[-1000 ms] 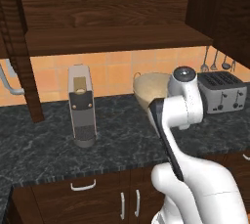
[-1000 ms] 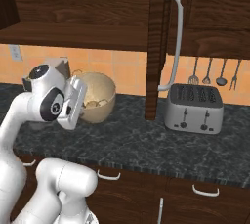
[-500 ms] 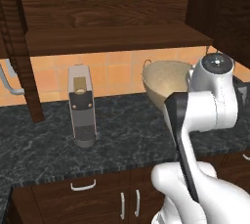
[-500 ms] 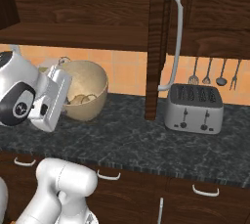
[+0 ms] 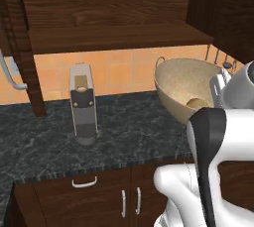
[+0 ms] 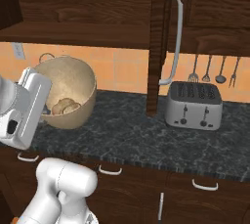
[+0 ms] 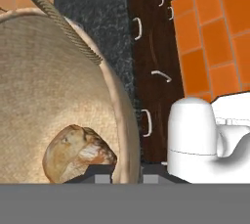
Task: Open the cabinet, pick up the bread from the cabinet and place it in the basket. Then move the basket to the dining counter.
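The tan basket (image 5: 186, 89) hangs tilted above the dark stone counter (image 5: 129, 132), its speckled inside facing the cameras. The bread (image 5: 197, 103) lies inside it, and shows as a golden roll (image 7: 78, 152) in the hand view. My gripper (image 7: 128, 173) is shut on the basket's rim (image 7: 124, 135), one finger inside and one outside. In the right base view the hand (image 6: 24, 108) sits at the basket's (image 6: 73, 88) left edge. The cabinet (image 5: 114, 35) above stands open, its door with the long silver handle (image 6: 175, 37) swung out. The dining counter is out of view.
A grey-and-black coffee machine (image 5: 83, 103) stands on the dark counter at the left. A silver toaster (image 6: 193, 104) sits at the right, under hanging utensils (image 6: 212, 69). Low cabinets with short handles (image 6: 111, 170) run below the counter edge.
The basket has come up off the back of the counter and toward the cameras with the hand, tipping as it rose. The arm has swung rightward in the left base view.
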Controlling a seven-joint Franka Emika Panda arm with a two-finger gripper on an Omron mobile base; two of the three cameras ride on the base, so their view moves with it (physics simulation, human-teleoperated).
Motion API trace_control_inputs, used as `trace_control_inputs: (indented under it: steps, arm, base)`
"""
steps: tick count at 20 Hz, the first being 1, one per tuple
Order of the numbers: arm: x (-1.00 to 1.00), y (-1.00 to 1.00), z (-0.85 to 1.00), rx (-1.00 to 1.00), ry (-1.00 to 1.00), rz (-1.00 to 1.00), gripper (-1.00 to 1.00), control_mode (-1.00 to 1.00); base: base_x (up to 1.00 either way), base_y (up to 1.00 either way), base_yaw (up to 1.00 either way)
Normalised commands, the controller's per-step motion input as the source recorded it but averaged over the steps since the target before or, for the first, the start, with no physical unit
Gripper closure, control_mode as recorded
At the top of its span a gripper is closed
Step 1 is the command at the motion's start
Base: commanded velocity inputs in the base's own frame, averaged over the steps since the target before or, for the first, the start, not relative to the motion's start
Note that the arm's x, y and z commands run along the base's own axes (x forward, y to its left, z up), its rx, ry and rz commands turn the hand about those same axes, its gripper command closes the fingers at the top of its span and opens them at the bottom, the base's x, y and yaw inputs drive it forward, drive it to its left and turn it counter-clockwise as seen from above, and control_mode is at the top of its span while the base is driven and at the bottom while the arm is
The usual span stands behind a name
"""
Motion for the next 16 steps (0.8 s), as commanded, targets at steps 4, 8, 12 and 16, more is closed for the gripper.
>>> trace_control_inputs:
  steps: [4,8,12,16]
  arm:
    - [0.0,0.0,0.0,0.0,0.0,0.0,1.0,1.0]
    - [0.0,0.0,0.0,0.0,0.0,0.0,1.0,1.0]
    - [0.0,0.0,0.0,0.0,0.0,0.0,1.0,1.0]
    - [0.0,0.0,0.0,0.0,0.0,0.0,1.0,1.0]
  base:
    - [-1.0,0.03,0.05]
    - [-1.0,0.0,-0.21]
    - [-0.25,0.0,-0.93]
    - [0.0,0.0,-1.0]
